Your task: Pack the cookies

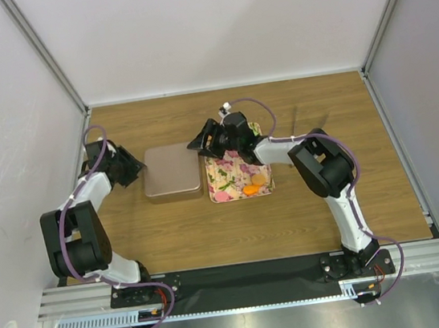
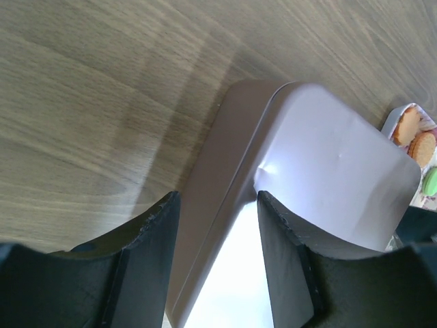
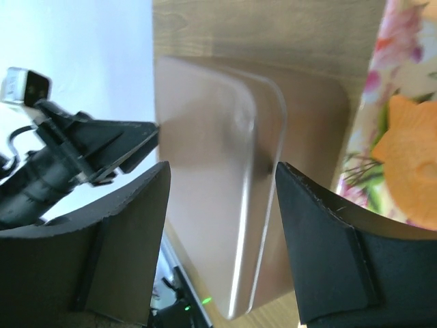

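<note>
A wooden surface (image 1: 291, 219) seen from above, with two robot arms reaching in from the 6 o'clock edge. Near the middle lies a closed, pinkish-brown metal tin (image 1: 170, 170) with rounded corners. Just beside it, at its 3 o'clock side, sits a floral tray (image 1: 223, 181). The cookies (image 1: 250, 184) are in this tray; from above orange ones show toward the tray's 5 o'clock corner and a pink one near its 7 o'clock corner, and the right arm hides the far part of the tray.

The left gripper (image 1: 133, 166) is at the tin's 9 o'clock edge. In the left wrist view its fingers are spread apart and hold nothing, with the tin's corner and side wall showing between them; whether they touch the tin cannot be told. At the 3 o'clock edge of that view, past the tin, two orange cookies and part of a green one lie in the tray.

The right gripper (image 1: 201, 144) hangs over the tin's 1 o'clock corner, where tin and tray meet. In the right wrist view its fingers are also spread wide and empty, with the tin's smooth lid between them. The floral tray and a blurred orange shape show at that view's 3 o'clock side, and the left gripper at its 9 o'clock side.
</note>
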Controlling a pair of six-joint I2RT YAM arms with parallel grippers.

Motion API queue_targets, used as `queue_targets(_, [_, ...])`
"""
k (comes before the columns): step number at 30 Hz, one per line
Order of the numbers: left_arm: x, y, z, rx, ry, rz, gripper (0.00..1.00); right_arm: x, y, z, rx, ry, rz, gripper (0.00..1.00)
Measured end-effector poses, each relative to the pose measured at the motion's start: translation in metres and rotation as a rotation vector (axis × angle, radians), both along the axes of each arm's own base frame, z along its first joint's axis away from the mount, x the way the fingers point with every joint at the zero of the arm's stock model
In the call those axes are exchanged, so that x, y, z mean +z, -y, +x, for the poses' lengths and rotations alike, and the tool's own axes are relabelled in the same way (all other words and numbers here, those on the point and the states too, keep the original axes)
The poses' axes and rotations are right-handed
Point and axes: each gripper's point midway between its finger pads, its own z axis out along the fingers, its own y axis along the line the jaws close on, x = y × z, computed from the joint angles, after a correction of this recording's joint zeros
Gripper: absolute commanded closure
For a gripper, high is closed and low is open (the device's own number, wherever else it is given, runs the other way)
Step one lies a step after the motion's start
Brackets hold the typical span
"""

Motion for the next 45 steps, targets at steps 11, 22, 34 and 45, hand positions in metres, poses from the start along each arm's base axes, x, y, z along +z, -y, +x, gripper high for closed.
queue_targets(11, [0.007, 0.008, 0.012, -0.032, 0.008, 0.037, 0.45, -0.037, 0.005, -0.004, 0.008, -0.065, -0.097, 0.41])
queue_targets(22, [-0.001, 0.008, 0.012, -0.028, -0.023, 0.046, 0.45, -0.034, 0.001, -0.005, 0.017, -0.063, -0.095, 0.46])
queue_targets(34, [-0.004, 0.003, 0.028, -0.015, -0.028, 0.066, 0.45, -0.033, -0.008, -0.003, 0.035, -0.08, -0.107, 0.53])
queue_targets(45, [-0.002, -0.007, 0.041, 0.009, -0.026, 0.107, 0.45, -0.03, -0.019, -0.013, 0.068, -0.073, -0.105, 0.55])
